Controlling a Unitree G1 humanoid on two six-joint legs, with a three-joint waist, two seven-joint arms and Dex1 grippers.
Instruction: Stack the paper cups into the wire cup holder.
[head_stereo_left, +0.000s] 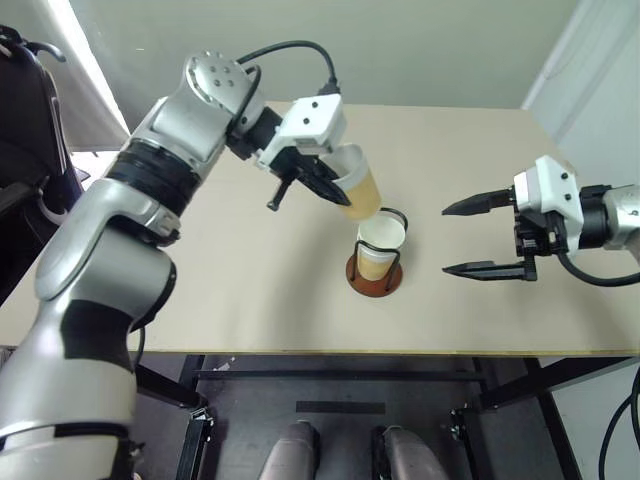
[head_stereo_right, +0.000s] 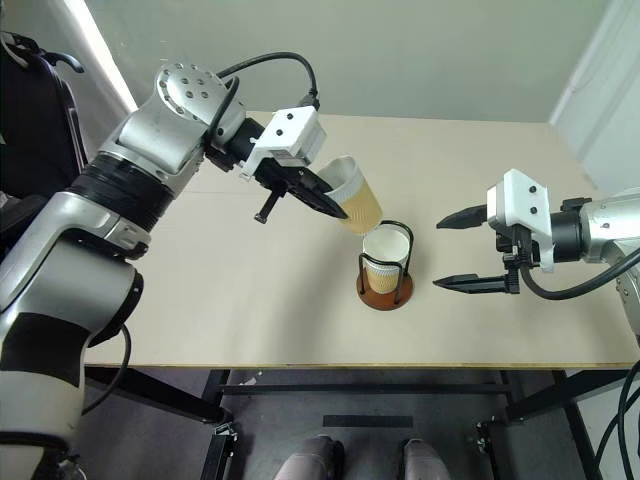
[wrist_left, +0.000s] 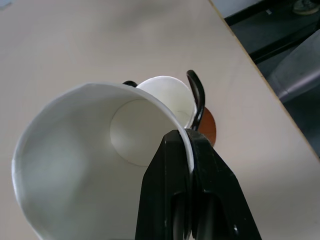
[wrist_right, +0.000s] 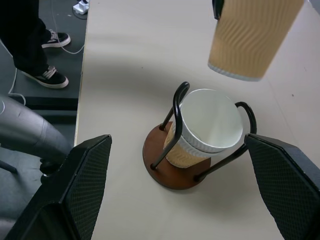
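Your left tool (head_stereo_left: 335, 192) pinches the third paper cup (head_stereo_left: 358, 188) above the nested cups (head_stereo_left: 380, 245) in the wire cup holder (head_stereo_left: 375, 275); level it, lower straight in, with the right tool (head_stereo_left: 462, 238) wide open and empty.

Two nested paper cups (wrist_right: 207, 130) sit upright in the wire cup holder (wrist_right: 172, 167); a third cup (head_stereo_left: 360, 190) hangs tilted just above.
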